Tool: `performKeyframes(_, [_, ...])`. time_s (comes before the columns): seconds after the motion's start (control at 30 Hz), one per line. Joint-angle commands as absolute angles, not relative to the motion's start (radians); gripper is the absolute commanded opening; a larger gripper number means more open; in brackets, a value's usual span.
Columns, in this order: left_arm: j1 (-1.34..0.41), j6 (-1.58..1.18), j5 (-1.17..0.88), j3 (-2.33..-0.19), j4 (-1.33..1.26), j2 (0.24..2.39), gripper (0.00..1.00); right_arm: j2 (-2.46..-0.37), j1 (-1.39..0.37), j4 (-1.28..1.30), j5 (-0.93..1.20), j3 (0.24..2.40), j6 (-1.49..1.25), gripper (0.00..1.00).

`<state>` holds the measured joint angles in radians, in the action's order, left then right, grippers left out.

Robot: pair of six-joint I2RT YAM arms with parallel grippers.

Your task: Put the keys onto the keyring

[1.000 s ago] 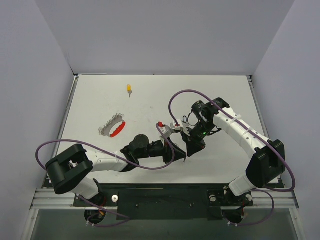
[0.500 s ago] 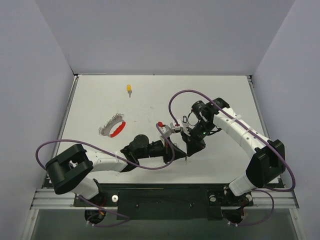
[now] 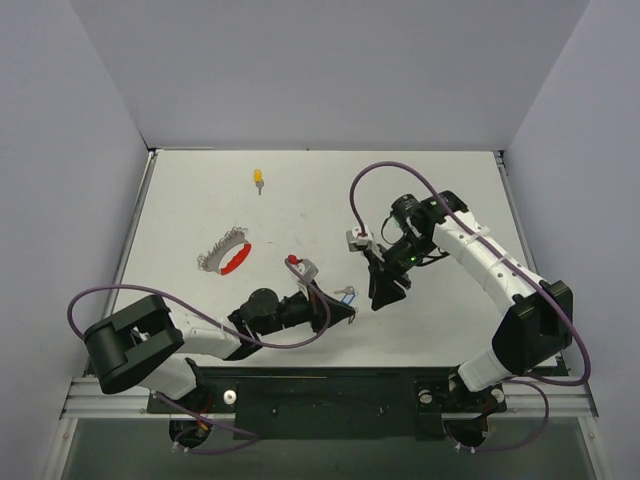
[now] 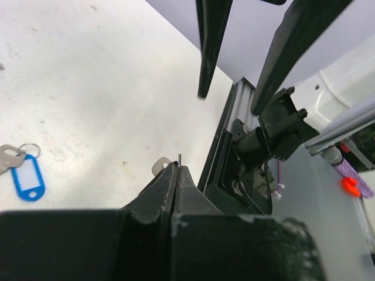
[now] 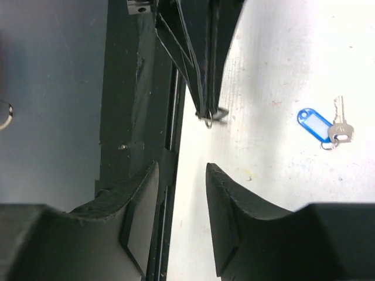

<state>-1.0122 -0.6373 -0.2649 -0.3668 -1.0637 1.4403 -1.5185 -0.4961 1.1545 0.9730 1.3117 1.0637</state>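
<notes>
The keyring (image 3: 226, 257) lies on the left of the bench (image 3: 190, 200), with a yellow-tagged key (image 3: 258, 179) beyond it. The left gripper (image 4: 177, 170), pressed together, pinches a small silver piece (image 4: 158, 167). A blue-tagged key (image 3: 346, 294) lies just beside it. The right gripper (image 5: 181, 170) stands spread, holding nothing.

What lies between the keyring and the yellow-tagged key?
Nothing. In the top view, the stretch of table between the keyring and the yellow key is bare.
</notes>
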Motion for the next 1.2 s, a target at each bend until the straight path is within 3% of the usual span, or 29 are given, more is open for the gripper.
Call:
performKeyframes(0.0, [-1.025, -0.707, -0.094, -0.287, -1.392, 1.404, 0.0, -1.464, -0.423, 1.203, 1.123, 1.332, 1.063, 0.35])
performKeyframes(0.3, [-1.072, -0.715, -0.008, -0.296, -1.586, 1.482, 0.0, -1.456, -0.422, 1.192, 1.252, 1.273, 1.143, 0.4])
performKeyframes(0.8, [-1.088, -0.703, -0.018, -0.313, -1.644, 1.505, 0.0, -1.542, -0.462, 1.14, 1.171, 1.27, 1.078, 0.38])
performKeyframes(1.17, [-1.101, -0.375, -0.271, -0.264, -1.644, 1.427, 0.0, -1.491, -0.46, 1.144, 1.117, 1.29, 1.045, 0.42])
